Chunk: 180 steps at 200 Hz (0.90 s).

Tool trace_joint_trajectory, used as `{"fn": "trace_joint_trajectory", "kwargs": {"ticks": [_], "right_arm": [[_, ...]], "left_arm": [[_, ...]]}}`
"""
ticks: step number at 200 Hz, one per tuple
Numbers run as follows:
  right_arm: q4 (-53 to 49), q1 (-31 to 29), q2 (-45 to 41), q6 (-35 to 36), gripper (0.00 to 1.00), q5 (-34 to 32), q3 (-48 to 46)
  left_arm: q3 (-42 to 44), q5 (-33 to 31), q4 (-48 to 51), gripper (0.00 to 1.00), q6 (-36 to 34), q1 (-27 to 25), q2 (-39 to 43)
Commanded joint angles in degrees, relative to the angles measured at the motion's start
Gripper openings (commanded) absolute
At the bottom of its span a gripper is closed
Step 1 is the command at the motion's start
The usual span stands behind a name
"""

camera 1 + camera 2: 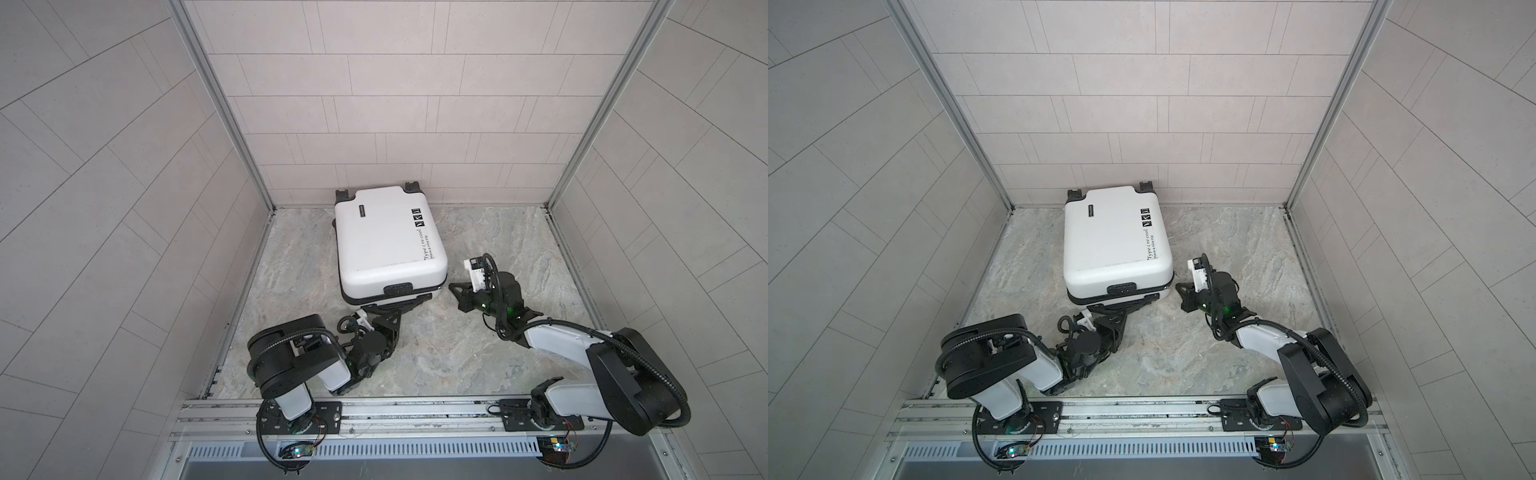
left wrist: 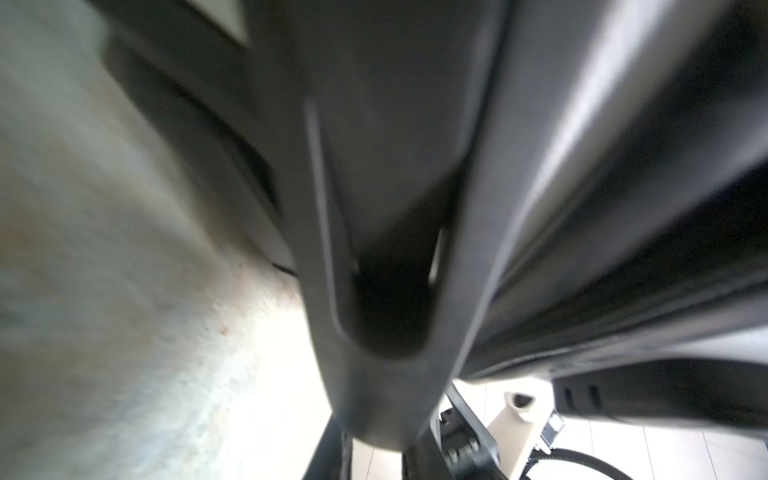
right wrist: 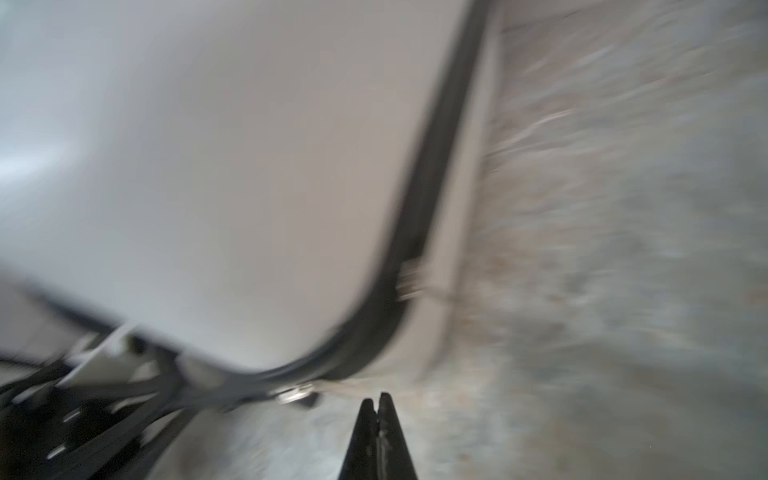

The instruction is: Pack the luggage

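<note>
Luggage (image 1: 388, 245) lies lid down on the floor (image 1: 478, 365), left jaws against its near edge, their opening and hold impossible to tell, right jaws pinched together, empty, just off its near right corner, wheels (image 1: 413, 187) by the back wall (image 1: 395, 104)

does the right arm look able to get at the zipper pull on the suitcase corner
Probably yes: the right claw, shut, points at the near corner of the luggage, only bare floor before the zipper pull.
</note>
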<state>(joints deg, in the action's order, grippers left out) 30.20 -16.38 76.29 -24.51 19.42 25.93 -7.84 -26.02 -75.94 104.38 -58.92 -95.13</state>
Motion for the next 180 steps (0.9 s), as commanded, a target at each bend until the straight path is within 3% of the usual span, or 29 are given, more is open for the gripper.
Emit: {"fn": "trace_joint_trajectory", "kwargs": {"ticks": [1,71,95,106,149,180], "right_arm": [[-3.6,4.6,-0.6,0.8,0.00,-16.7,2.2],[-9.0,1.4,-2.3,3.1,0.00,-10.5,5.0],[-11.1,-4.9,-7.6,4.4,0.30,-12.2,3.5],[-11.4,-8.0,-10.6,4.5,0.38,-12.9,2.1],[-10.4,-17.1,-20.4,1.2,0.50,-13.4,-4.9],[-7.5,-24.2,-19.0,-0.8,0.51,-15.4,-7.5]], "left_arm": [[3.8,-3.8,-0.4,0.00,-1.7,-0.8,2.0],[5.0,-3.8,-0.5,0.00,-1.9,-0.8,2.0],[5.0,-4.0,-0.5,0.00,-2.1,-0.8,2.2],[5.1,-4.1,-0.5,0.00,-2.1,-0.7,2.2],[4.9,-3.8,-0.5,0.00,-2.2,-0.7,2.3],[4.7,-3.5,-0.5,0.00,-2.4,-0.7,1.9]]}}
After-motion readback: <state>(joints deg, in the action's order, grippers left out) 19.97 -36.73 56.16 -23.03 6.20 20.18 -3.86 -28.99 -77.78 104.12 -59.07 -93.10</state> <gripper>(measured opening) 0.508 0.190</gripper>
